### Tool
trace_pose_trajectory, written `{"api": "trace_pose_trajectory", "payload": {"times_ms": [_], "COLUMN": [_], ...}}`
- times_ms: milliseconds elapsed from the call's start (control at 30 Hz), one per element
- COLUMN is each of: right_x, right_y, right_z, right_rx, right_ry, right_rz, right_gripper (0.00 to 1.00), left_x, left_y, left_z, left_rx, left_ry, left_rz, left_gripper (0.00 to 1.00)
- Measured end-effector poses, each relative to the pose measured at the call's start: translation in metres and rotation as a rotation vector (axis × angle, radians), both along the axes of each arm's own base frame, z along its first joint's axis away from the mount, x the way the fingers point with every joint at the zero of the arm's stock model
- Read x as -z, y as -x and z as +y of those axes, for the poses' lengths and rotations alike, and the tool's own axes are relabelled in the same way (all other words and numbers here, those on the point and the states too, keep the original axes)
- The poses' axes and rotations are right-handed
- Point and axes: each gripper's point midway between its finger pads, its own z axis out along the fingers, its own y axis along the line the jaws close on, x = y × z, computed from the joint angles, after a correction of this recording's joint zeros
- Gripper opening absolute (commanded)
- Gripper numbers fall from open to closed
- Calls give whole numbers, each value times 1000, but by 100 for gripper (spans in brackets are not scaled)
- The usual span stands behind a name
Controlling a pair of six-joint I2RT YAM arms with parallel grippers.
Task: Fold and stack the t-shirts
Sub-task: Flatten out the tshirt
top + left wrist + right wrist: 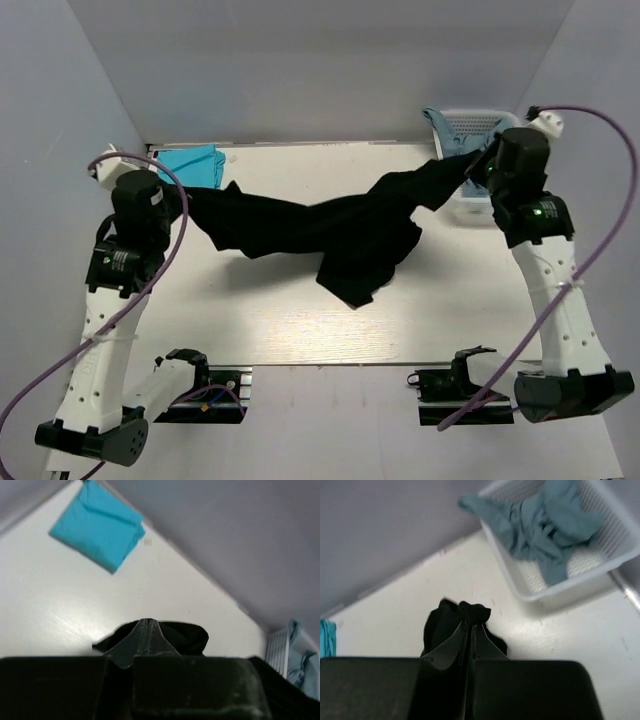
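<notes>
Folded teal cloth t-shirt (190,163) lies flat at the far-left table corner, beyond my left gripper (146,623), which is pinched tight on the left end of the large black cloth t-shirt (340,235). Shirt's long axis runs left-right, strung between both grips, middle drooping toward the white table (300,330). My right gripper (470,622) is clamped on the right end, just beside the white plastic mesh basket (545,600), which holds crumpled greyish-blue t-shirts (545,525).

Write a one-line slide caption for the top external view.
Left gripper and right gripper hold the black t-shirt stretched across the table, folded teal t-shirt far left, basket far right.
</notes>
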Motion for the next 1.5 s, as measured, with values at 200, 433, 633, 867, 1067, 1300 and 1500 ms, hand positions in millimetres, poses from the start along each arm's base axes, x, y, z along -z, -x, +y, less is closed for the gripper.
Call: {"api": "trace_pose_trajectory", "payload": {"times_ms": [200,433,633,867,1067,1300,1500], "right_x": [-96,-194,-250,-285,-291,-142,131], "right_y": [15,60,113,171,189,74,42], "right_z": [-30,-66,-93,-102,-89,-30,6], "right_rx": [108,249,358,370,278,21,-115], "right_ry": [60,158,231,241,205,125,38], "right_rz": [-207,-433,-577,-711,-788,-471,122], "right_gripper": [0,0,0,0,0,0,0], "left_x": [-72,-115,-142,-169,-171,-47,163], "left_y": [20,63,98,133,140,53,37], "left_z": [24,54,69,76,65,25,3], "left_rx": [-95,-221,-281,-284,-207,-87,-50], "left_ry": [-47,-76,-67,-33,-8,-9,-14], "left_rz": [-160,-274,-346,-438,-466,-106,480], "left_gripper": [0,0,0,0,0,0,14]}}
